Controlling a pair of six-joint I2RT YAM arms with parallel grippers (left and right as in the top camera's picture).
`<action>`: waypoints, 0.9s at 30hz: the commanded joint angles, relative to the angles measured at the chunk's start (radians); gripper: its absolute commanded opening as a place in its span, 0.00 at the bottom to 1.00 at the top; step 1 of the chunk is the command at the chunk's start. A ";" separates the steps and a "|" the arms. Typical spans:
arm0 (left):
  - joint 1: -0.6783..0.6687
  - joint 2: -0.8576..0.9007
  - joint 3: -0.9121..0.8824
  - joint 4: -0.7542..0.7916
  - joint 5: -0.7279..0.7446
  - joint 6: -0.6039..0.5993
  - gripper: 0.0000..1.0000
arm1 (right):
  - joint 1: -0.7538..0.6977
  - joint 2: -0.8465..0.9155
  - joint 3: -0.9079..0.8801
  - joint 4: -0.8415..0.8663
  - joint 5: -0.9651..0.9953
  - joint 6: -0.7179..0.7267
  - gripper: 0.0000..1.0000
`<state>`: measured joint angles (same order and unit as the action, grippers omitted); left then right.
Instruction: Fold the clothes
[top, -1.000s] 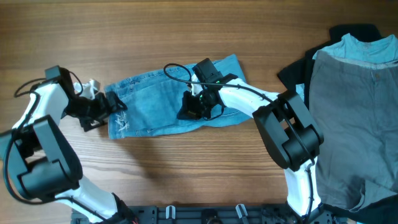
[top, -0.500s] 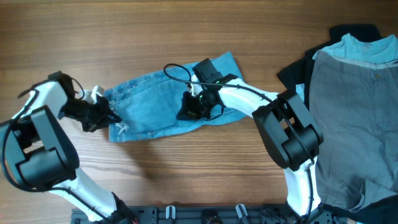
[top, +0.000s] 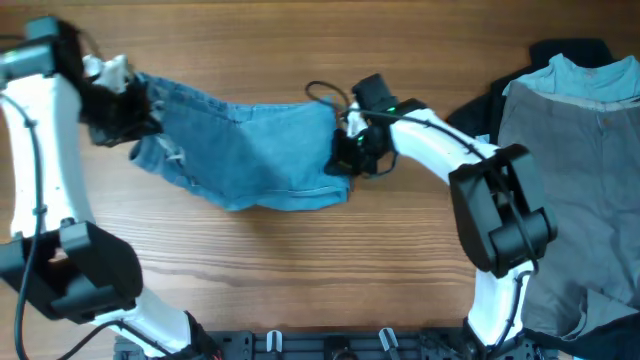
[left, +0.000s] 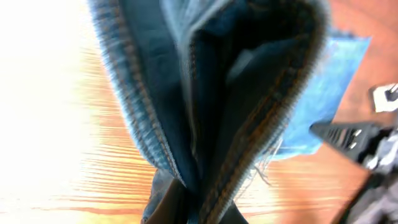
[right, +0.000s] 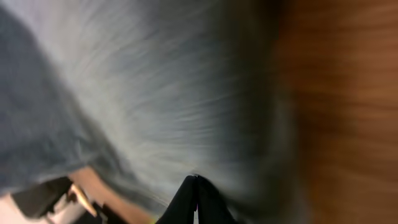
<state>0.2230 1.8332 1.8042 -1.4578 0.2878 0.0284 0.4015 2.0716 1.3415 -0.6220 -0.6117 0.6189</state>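
Note:
The clothes, a pair of light blue denim jeans (top: 260, 155), hang stretched between my two grippers over the wooden table (top: 300, 270). At the far left my left gripper (top: 128, 108) is shut on the frayed end, which is lifted. In the left wrist view bunched denim folds (left: 217, 93) rise from between the left gripper (left: 202, 208). My right gripper (top: 345, 155) is shut on the jeans' right edge. The right wrist view is blurred: pale denim (right: 155, 93) lies past the closed right gripper (right: 196, 183).
Grey trousers (top: 570, 180) lie spread at the right side of the table, over a black garment (top: 475, 115), with a light blue piece (top: 580, 75) at their top. The right arm (left: 360, 143) shows at the right edge of the left wrist view.
My left gripper shut on the frayed end and carried it up toward the far left. My right gripper moved right with the other edge, so the jeans are pulled out longer.

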 joint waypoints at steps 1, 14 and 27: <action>-0.166 0.009 0.008 0.032 -0.121 -0.108 0.04 | -0.019 -0.014 -0.012 -0.003 0.063 -0.044 0.05; -0.549 0.183 -0.005 0.202 -0.181 -0.371 0.04 | -0.009 0.000 -0.013 -0.031 0.152 -0.006 0.05; -0.606 0.132 0.001 0.176 -0.233 -0.377 0.04 | -0.101 -0.175 -0.013 -0.130 0.152 -0.110 0.06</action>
<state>-0.4004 2.0495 1.8015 -1.2610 0.0711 -0.3286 0.3428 2.0003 1.3315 -0.7494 -0.4911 0.5457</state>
